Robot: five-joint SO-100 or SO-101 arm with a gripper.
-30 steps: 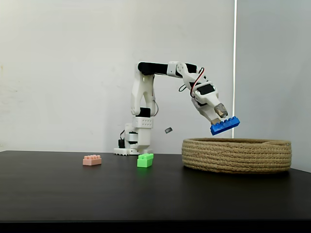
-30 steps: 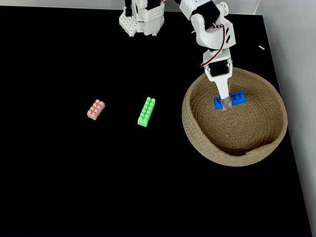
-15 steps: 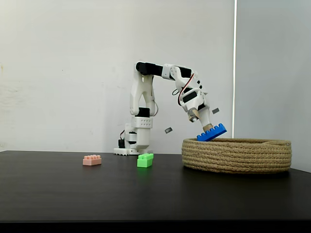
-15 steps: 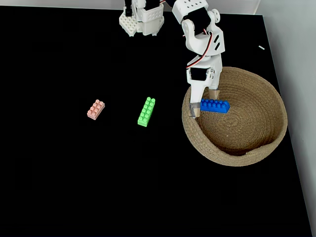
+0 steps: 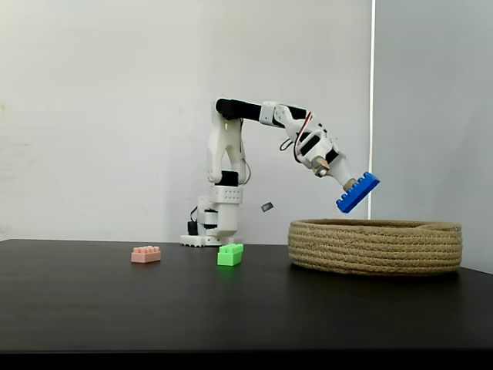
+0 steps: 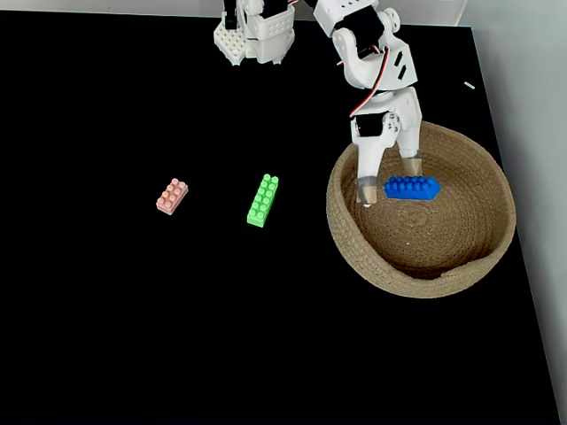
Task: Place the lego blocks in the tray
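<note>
The blue lego block point(image 5: 357, 192) is tilted in the air just above the tray point(image 5: 376, 247), a wide round basket of coiled tan rope. In a fixed view from above, the blue block point(image 6: 412, 188) is over the tray's point(image 6: 425, 285) inside, at the tip of one finger. My gripper point(image 6: 390, 184) is open, its jaws spread wide; whether that finger still touches the block I cannot tell. From the side, the gripper point(image 5: 337, 176) reaches down toward the tray. The green block point(image 6: 262, 200) point(image 5: 230, 253) and the pink block point(image 6: 172, 196) point(image 5: 145, 253) lie on the black table left of the tray.
The arm's white base point(image 6: 252, 35) point(image 5: 212, 223) stands at the table's far edge. The black table ends just right of the tray, where a grey surface begins. A white wall rises behind the arm.
The gripper swung back toward the tray's left rim, then out over the tray again. Its jaws have opened, and the blue block has turned and now sits at one fingertip.
</note>
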